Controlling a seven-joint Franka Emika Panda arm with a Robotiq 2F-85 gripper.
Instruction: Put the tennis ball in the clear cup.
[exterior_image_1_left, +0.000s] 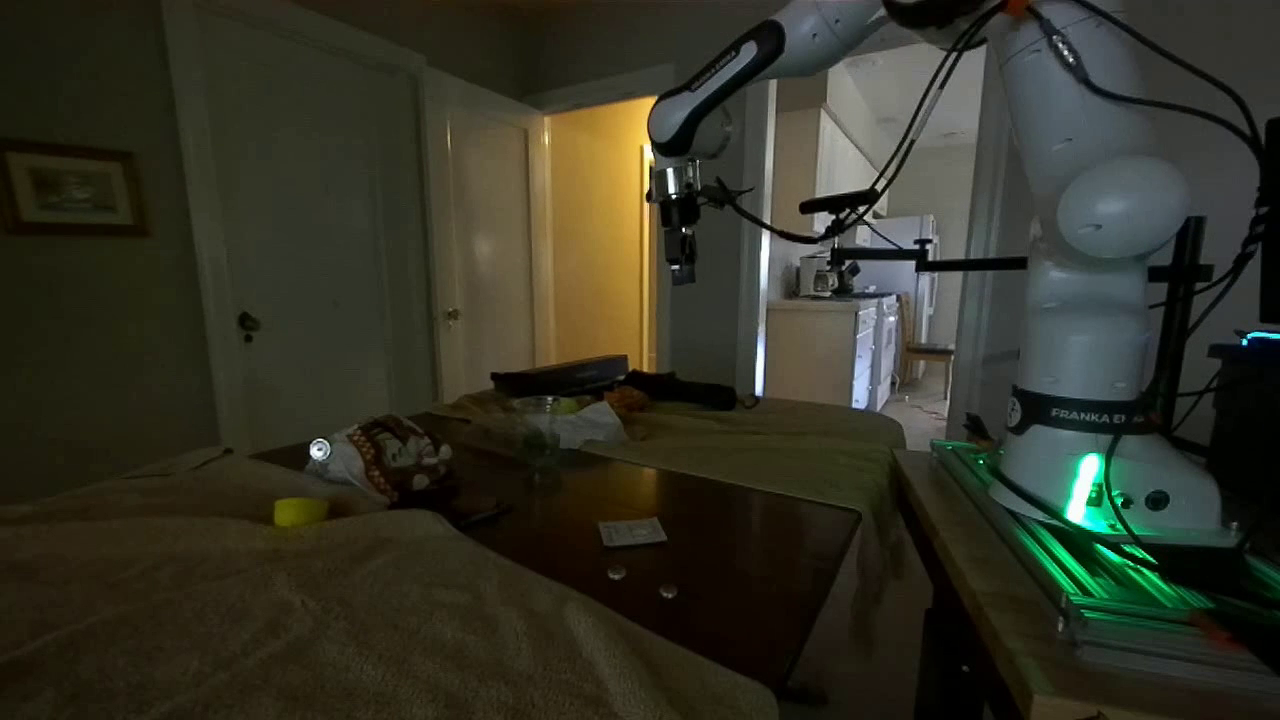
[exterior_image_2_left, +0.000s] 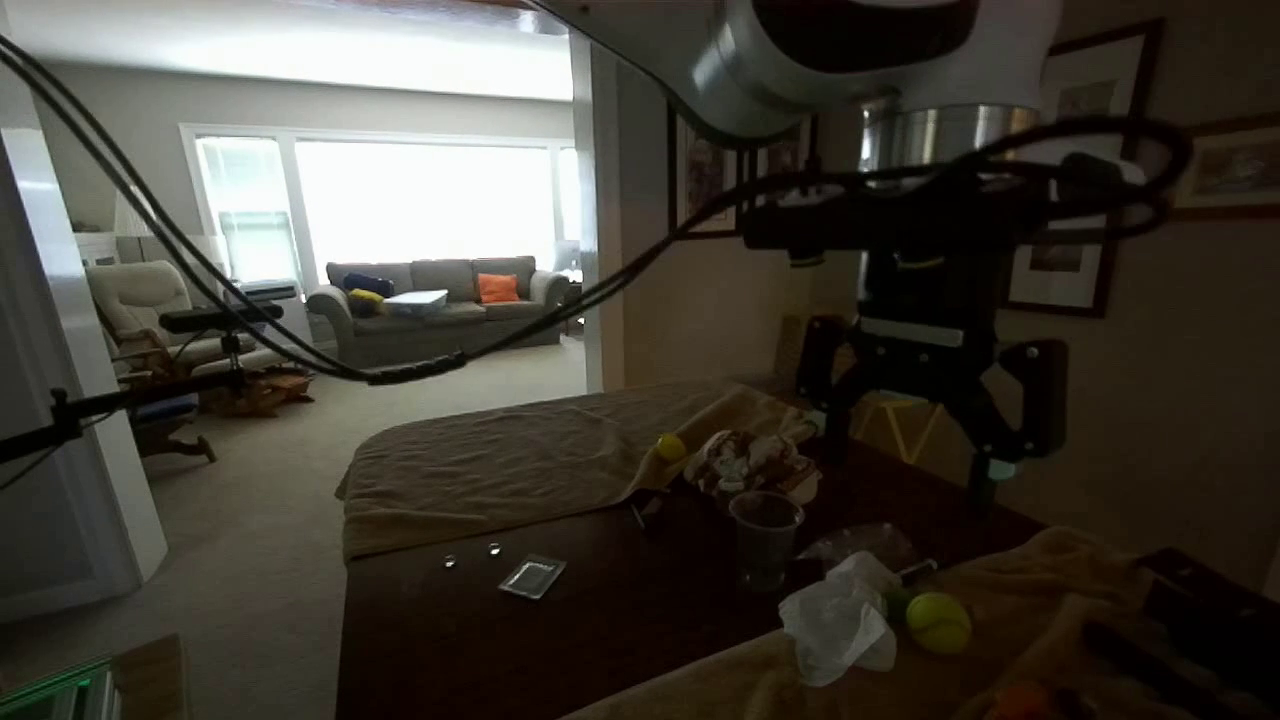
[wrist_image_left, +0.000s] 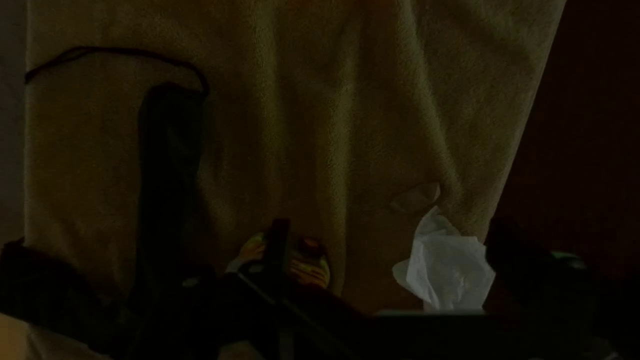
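The table (exterior_image_2_left: 620, 635) carries a rumpled towel (exterior_image_2_left: 1040, 580). The gripper (exterior_image_2_left: 910, 475) hangs above, empty, jaws parted, presumably for grasping. The clear cup (exterior_image_2_left: 765, 545) stands mouth-up, ready to receive; the tennis ball (exterior_image_2_left: 938, 623) lies on the towel, whose folds probably stop it rolling.

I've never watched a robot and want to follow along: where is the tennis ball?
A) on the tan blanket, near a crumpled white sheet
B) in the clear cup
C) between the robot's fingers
A: in an exterior view the tennis ball lies on the tan blanket, near the crumpled white sheet and outside the clear cup.
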